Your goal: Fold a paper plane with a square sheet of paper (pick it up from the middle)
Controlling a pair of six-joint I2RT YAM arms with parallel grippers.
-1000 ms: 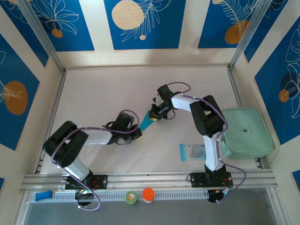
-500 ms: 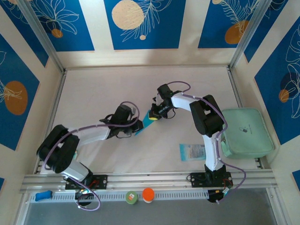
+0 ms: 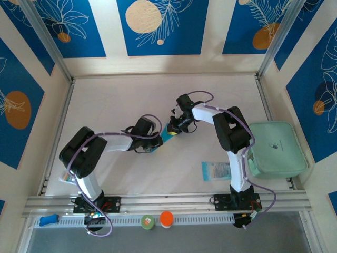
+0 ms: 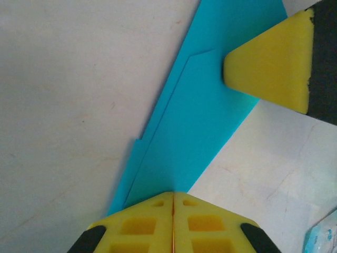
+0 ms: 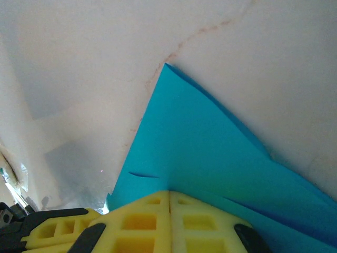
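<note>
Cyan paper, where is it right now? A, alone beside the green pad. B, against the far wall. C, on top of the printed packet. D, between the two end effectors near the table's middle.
D: the cyan paper lies between the left end effector and right end effector, both shut.

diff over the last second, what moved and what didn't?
The left arm re-posed: its elbow dropped low, then lifted back up. The left gripper edged up and right onto the near end of the paper, covering more of it. It is shut; pinching or pressing, can't tell. Unchanged: right gripper shut at the paper's far end; paper, packet and pad in place.
</note>
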